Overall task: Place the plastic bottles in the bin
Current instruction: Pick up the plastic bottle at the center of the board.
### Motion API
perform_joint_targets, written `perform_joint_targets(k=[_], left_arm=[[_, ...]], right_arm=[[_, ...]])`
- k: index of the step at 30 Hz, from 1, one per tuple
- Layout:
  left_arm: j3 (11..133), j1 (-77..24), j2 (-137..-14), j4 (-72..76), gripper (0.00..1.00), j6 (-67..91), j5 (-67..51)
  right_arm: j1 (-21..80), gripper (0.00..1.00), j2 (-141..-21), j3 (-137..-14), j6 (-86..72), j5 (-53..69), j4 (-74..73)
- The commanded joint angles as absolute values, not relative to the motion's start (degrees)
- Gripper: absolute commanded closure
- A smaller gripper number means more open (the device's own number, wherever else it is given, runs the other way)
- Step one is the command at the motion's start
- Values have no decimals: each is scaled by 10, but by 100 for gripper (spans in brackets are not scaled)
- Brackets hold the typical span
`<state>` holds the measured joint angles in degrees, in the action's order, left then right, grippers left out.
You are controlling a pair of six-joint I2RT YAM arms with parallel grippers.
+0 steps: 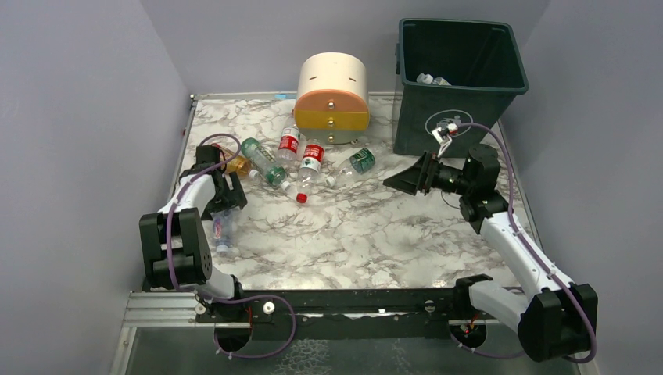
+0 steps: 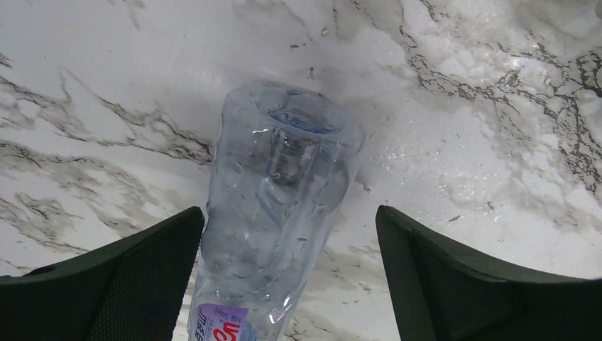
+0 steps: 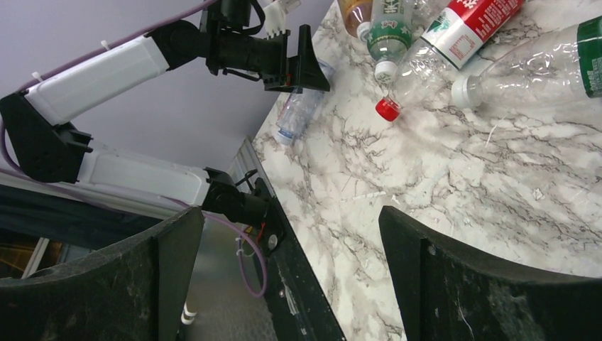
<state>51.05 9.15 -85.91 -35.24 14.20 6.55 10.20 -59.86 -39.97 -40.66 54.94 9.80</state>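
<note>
— Bottle [image 1: 220,231] by the left edge, which way does it lie?
— Flat on the marble, long axis running near to far along that edge. Its base end sticks out past the fingertips.
— Is it held?
— No. The left gripper [image 2: 289,213] straddles it, jaws spread wide, one finger either side.
— What's around?
— Several loose bottles [image 1: 310,162] lie at mixed angles in front of the drawer unit [image 1: 332,98] at the far edge. They sit between this one and the bin [image 1: 414,125] in the far right corner, where the binned bottles [image 1: 432,79] lie. The right gripper [image 3: 282,217] hangs near the bin's front, spread and empty.
</note>
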Motion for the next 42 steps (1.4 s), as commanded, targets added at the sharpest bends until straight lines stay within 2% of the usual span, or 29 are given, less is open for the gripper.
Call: perform_joint_targets(k=[1,10,17,20,32,42], left_arm=[[522,93,-852,-360,6,156,38],[520,92,-852,-364,24,168,26],[519,93,-853,-361,44,179,-2],[523,92,-846,-362,48,180,-24],[560,81,-764,-361,51,221,-180],[574,23,-673,-344,51,280,-292]], right_arm=[[105,3,-579,-385,-409,563,115],[105,3,-576,-382,-406,562,107],[105,3,-584,-381,-407,562,111],[105,3,-592,-380,-411,564,116],[105,3,-604,-390,-398,565,85],[116,3,-579,-360,-408,547,73]])
